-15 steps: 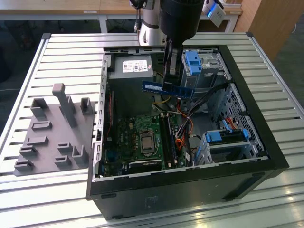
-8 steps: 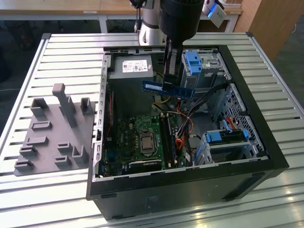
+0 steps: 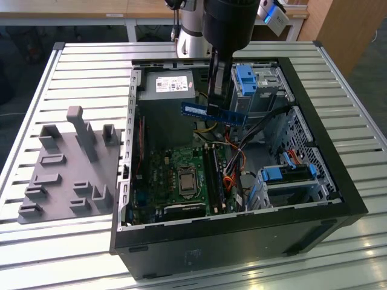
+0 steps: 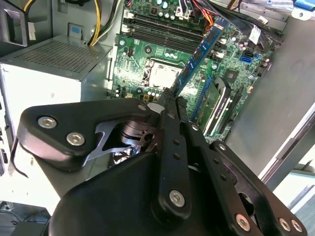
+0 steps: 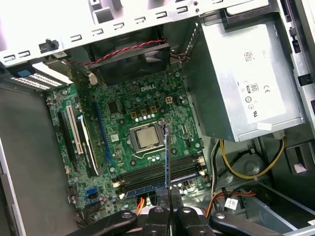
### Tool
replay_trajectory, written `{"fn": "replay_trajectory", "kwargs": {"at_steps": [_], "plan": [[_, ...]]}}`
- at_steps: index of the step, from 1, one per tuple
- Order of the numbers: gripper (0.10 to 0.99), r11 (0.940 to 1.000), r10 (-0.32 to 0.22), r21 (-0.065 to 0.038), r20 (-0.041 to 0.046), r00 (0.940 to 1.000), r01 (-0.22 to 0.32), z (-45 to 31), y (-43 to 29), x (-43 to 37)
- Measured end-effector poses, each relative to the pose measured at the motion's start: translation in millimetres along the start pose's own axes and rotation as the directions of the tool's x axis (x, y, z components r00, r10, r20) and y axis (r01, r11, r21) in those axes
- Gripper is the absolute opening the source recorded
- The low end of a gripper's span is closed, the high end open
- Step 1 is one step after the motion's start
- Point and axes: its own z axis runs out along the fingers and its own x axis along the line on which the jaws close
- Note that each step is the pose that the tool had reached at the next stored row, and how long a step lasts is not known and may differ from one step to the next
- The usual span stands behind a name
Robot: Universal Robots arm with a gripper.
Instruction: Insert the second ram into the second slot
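Observation:
The second ram (image 3: pixel 214 113) is a thin blue stick held level above the open computer case (image 3: pixel 338 181), over its rear half. My gripper (image 3: pixel 216 106) is shut on its middle from above. In the second wrist view the ram (image 4: pixel 199 54) juts out from the gripper (image 4: pixel 171 101) over the motherboard. In the first wrist view the ram (image 5: pixel 167 152) appears edge-on, rising from the gripper (image 5: pixel 167 199) and crossing the memory slots (image 5: pixel 157 177). The slots (image 3: pixel 213 172) lie lower down, beside the processor (image 3: pixel 186 180), well apart from the ram. Which slot is the second one I cannot tell.
A grey power supply (image 3: pixel 166 84) sits at the case's back corner. Blue drive-bay clips (image 3: pixel 245 78) and a drive cage (image 3: pixel 284 181) fill the exterior view's right side. Orange and yellow cables (image 3: pixel 233 175) run near the slots. A grey fixture plate (image 3: pixel 66 163) lies beside the case.

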Motion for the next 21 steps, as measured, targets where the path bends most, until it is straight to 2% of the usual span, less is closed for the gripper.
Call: {"fn": "replay_trajectory", "kwargs": {"at_steps": [21], "plan": [[0.129,0.9984,0.057,0.001,0.0021,0.9984,-0.057,0.0,0.0,0.0]]}}
